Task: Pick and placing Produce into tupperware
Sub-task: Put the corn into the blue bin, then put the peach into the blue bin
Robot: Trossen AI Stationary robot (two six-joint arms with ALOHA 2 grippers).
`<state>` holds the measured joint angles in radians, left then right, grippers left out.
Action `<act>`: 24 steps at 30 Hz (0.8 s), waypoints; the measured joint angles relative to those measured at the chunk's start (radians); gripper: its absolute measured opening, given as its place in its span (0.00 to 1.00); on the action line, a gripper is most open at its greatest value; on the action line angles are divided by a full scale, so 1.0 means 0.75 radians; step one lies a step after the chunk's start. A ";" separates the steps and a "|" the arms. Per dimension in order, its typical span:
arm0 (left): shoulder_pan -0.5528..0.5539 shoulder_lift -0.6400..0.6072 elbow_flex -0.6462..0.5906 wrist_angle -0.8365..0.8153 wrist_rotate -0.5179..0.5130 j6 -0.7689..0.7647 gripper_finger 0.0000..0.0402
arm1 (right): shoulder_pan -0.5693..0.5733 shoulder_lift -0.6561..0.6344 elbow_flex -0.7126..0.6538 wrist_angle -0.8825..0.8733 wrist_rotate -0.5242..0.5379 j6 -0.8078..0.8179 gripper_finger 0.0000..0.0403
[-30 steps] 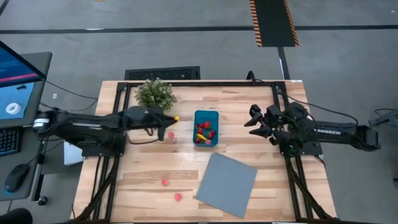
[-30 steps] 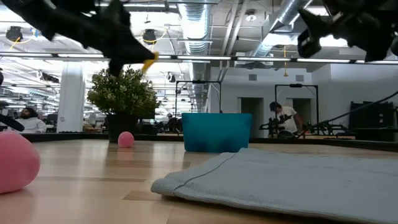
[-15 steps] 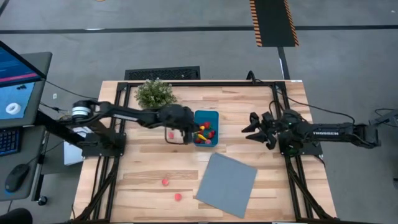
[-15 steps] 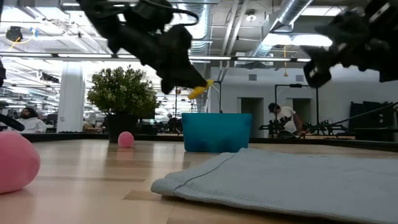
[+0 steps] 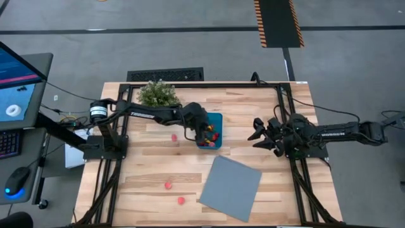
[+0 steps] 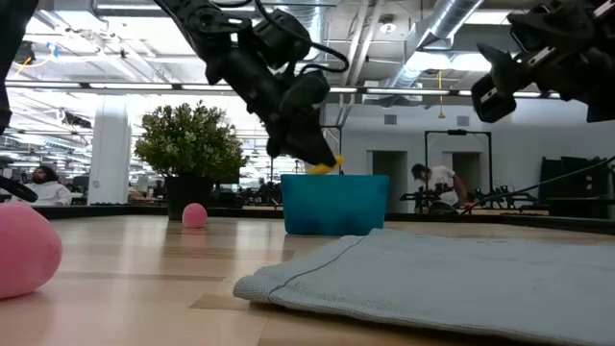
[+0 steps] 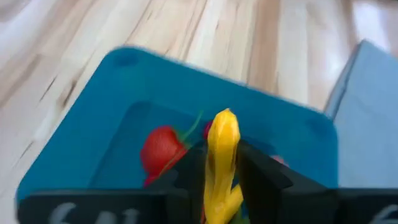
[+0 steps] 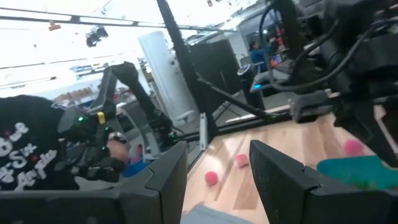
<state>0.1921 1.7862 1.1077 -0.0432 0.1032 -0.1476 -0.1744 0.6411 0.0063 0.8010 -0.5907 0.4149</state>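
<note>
1. Wooden table (image 5: 152,171): teal tupperware (image 5: 216,118) near far edge, middle, produce inside.
2. Left gripper (image 5: 204,130): over tupperware, fingers clamped on yellow produce piece (image 7: 222,163).
3. Right gripper (image 5: 259,134): raised by right edge, fingers apart, empty.

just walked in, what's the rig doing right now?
The left gripper is over the blue tub with a yellow toy piece between its fingers, right above the red pieces already inside. Three pink and red pieces, such as this one, lie loose on the wooden table, next to a grey mat. The right gripper waits, open and empty, off to the tub's right.
</note>
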 joint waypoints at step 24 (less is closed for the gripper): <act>0.023 -0.333 0.013 -0.161 0.124 -0.040 0.45 | 0.200 0.001 0.013 0.084 0.451 0.125 0.49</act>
<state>0.2093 1.5362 1.1175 -0.1638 0.1965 -0.1776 -0.0243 0.6421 0.0161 0.8636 -0.2528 0.5083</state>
